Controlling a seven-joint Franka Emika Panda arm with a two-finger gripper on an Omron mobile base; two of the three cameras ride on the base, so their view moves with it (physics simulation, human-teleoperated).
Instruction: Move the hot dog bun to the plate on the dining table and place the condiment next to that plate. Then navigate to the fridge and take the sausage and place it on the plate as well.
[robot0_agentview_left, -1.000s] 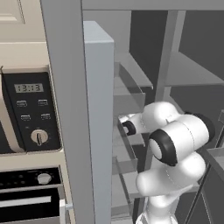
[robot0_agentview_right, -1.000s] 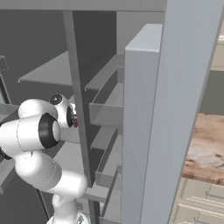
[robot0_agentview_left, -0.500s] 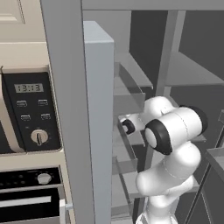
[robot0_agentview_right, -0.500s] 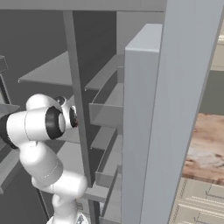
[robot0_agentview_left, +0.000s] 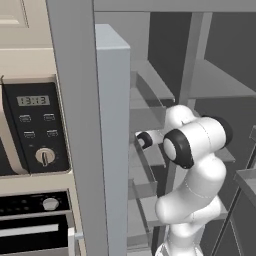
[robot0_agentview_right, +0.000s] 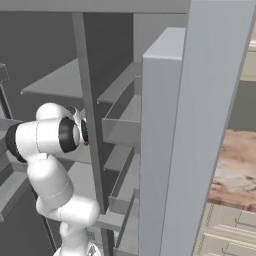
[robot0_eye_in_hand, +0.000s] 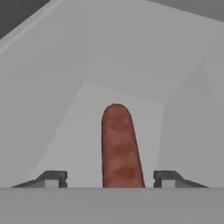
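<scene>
The sausage (robot0_eye_in_hand: 119, 146), a reddish-brown cylinder, lies on a grey shelf inside the fridge (robot0_agentview_left: 150, 75) and points away from the hand. My gripper (robot0_eye_in_hand: 110, 179) straddles its near end, one fingertip (robot0_eye_in_hand: 53, 178) on each side. A gap of bare shelf shows between the sausage and either fingertip, so the jaws stand open around it without touching. In the left base view the arm reaches left into the shelves, its hand (robot0_agentview_left: 145, 140) partly hidden behind the open fridge door (robot0_agentview_left: 112, 130). A sliver of red (robot0_agentview_right: 86, 143) shows beside the wrist in the right base view.
The grey fridge door (robot0_agentview_right: 160, 150) stands open close beside the arm. A vertical shelf post (robot0_agentview_right: 90, 125) rises just in front of the hand. The cream microwave and oven column (robot0_agentview_left: 35, 130) is to the left. A marbled counter (robot0_agentview_right: 237, 170) with cream drawers lies to the right.
The fingertips are still wide open around the sausage. The arm's elbow has swung over while the hand stays at the same shelf.
</scene>
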